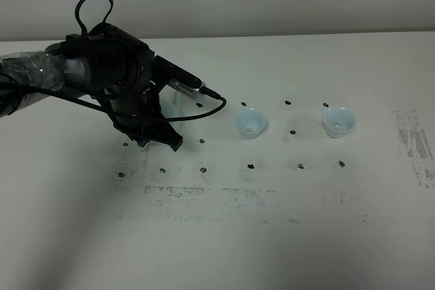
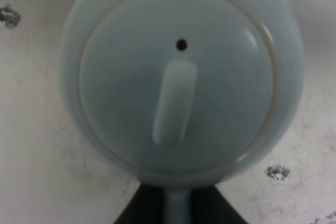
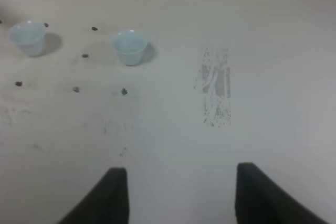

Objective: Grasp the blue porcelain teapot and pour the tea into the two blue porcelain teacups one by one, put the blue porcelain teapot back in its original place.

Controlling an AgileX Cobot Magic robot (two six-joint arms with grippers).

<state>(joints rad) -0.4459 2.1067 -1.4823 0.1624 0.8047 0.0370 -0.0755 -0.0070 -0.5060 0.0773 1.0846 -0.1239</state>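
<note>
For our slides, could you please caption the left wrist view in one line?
Left gripper shut on the handle of the round pale-blue porcelain teapot, seen from above its lid.

You've got one blue porcelain teapot (image 2: 178,77). Two blue porcelain teacups: first cup (image 1: 250,122), second cup (image 1: 338,121). One table (image 1: 272,256). One arm (image 1: 81,73) shows in the high view. Small black dots (image 1: 251,166) on the tabletop: you can count at least a dozen, exact total unclear.
</note>
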